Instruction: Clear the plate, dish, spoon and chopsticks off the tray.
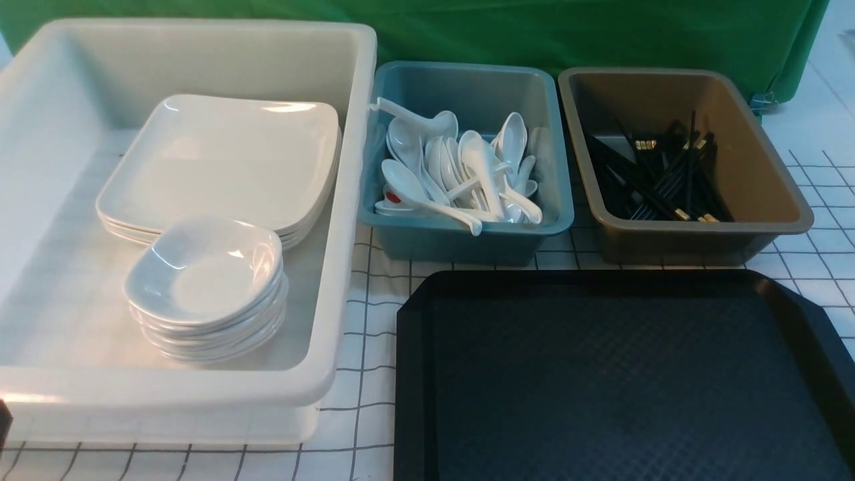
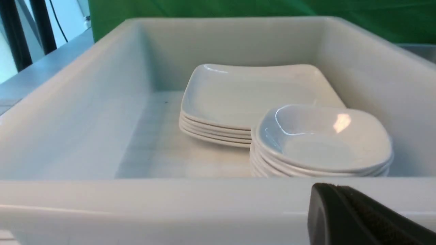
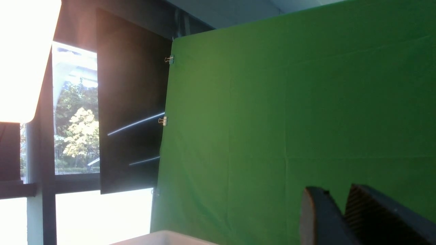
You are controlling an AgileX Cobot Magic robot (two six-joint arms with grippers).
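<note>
Left claw [image 2: 344,211] nearest the lens, black finger at the near wall of the big white plastic tub [image 2: 68,112], jaws closed, holding nothing. Right claw [image 3: 340,211] aimed at the green cloth backdrop [image 3: 289,102], narrow gap between its fingers, nothing in it. Inside the white tub: stack of large glossy white squarish plates [image 1: 220,160], stack of small deep white dishes [image 1: 207,280] touching its near edge. Blue tub [image 1: 467,234] holds white soup spoons [image 1: 461,174]; brown tub [image 1: 768,200] holds black chopsticks [image 1: 661,180]. Large black textured tray [image 1: 601,381] on the gridded table [image 1: 367,374], just in front of both tubs.
</note>
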